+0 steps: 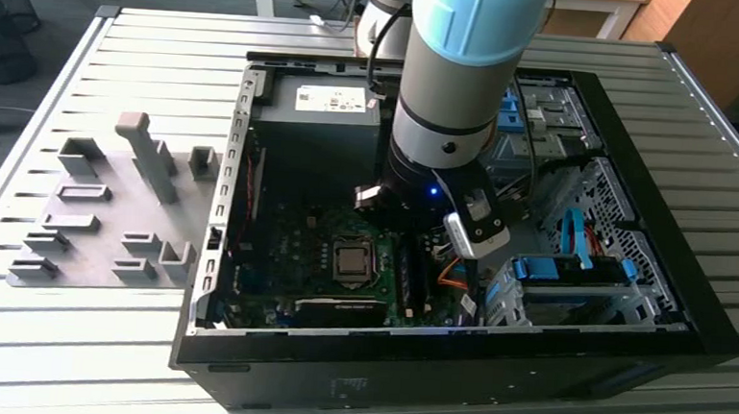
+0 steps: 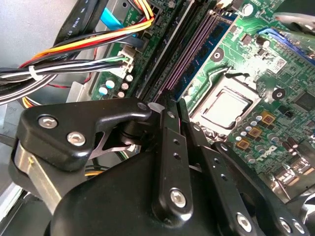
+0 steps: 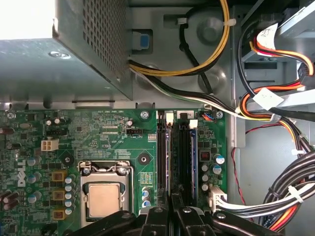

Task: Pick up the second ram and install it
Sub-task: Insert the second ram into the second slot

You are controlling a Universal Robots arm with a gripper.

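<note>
Your pincer (image 3: 171, 209) sits low over the motherboard (image 3: 113, 132), fingers clenched close together above the black slots (image 3: 174, 157); whether the second ram is between them, you cannot tell.

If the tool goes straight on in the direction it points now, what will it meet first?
Most likely the black memory slots on the motherboard. In both wrist views the tool sits right over them, beside the processor socket. How much gap remains I cannot tell.
</note>
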